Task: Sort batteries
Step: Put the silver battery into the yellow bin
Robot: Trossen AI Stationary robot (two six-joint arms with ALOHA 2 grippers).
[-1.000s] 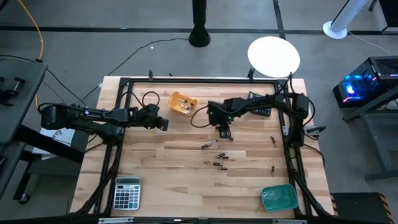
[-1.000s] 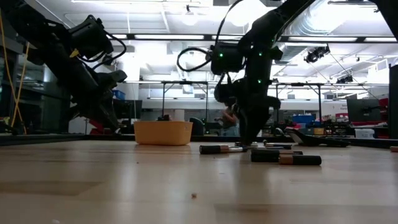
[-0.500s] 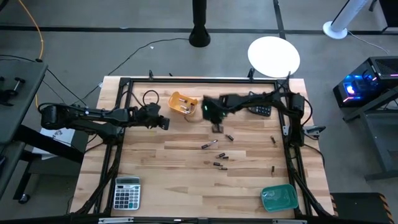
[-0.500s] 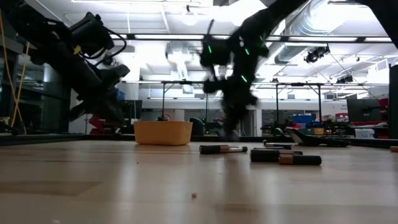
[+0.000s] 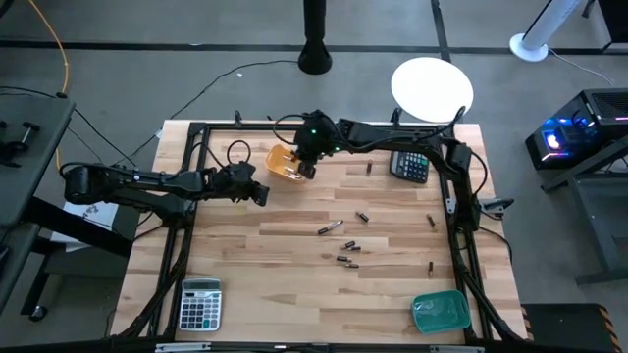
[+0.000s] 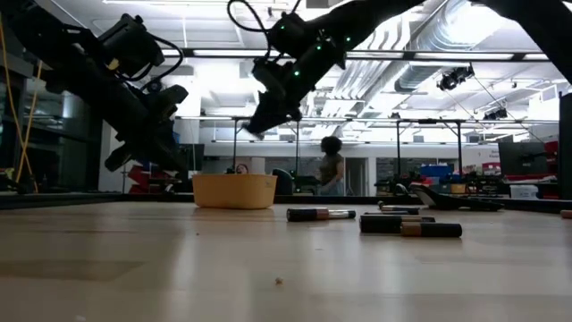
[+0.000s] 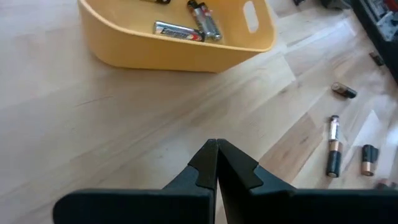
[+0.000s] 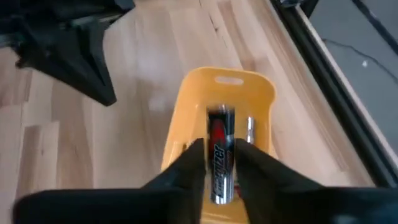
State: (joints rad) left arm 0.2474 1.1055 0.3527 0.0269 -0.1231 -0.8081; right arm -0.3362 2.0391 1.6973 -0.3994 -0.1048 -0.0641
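Note:
My right gripper point(image 5: 299, 169) hangs over the yellow tray point(image 5: 285, 160) at the table's far left of centre, opening around a black and red battery point(image 8: 221, 163). The tray rests on the wood and holds a few batteries point(image 7: 179, 31). Several more batteries point(image 5: 343, 243) lie loose on the table's middle, and they also show in the low view point(image 6: 409, 227). My left gripper point(image 7: 216, 148) is shut and holds nothing; it hovers just left of the tray, pointing toward it. My right gripper has the battery's long sides point(image 8: 214, 177) between its two fingers point(image 8: 191, 163). The battery lies along the fingers, its far end pointing down into the tray. The fingers slant down from the table's right. The battery is lifted clear above the yellow tray point(image 8: 186, 106).
A dark calculator point(image 5: 410, 167) lies at the far right and a grey calculator point(image 5: 201, 302) at the near left. A teal tray point(image 5: 440, 311) stands at the near right. Single batteries lie near the right edge point(image 5: 430, 221). A black frame point(image 5: 196, 132) borders the table.
My right gripper has risen from among the loose batteries at the table's middle and swung toward the far left. It now hangs over the yellow tray, tipped less steeply than before.

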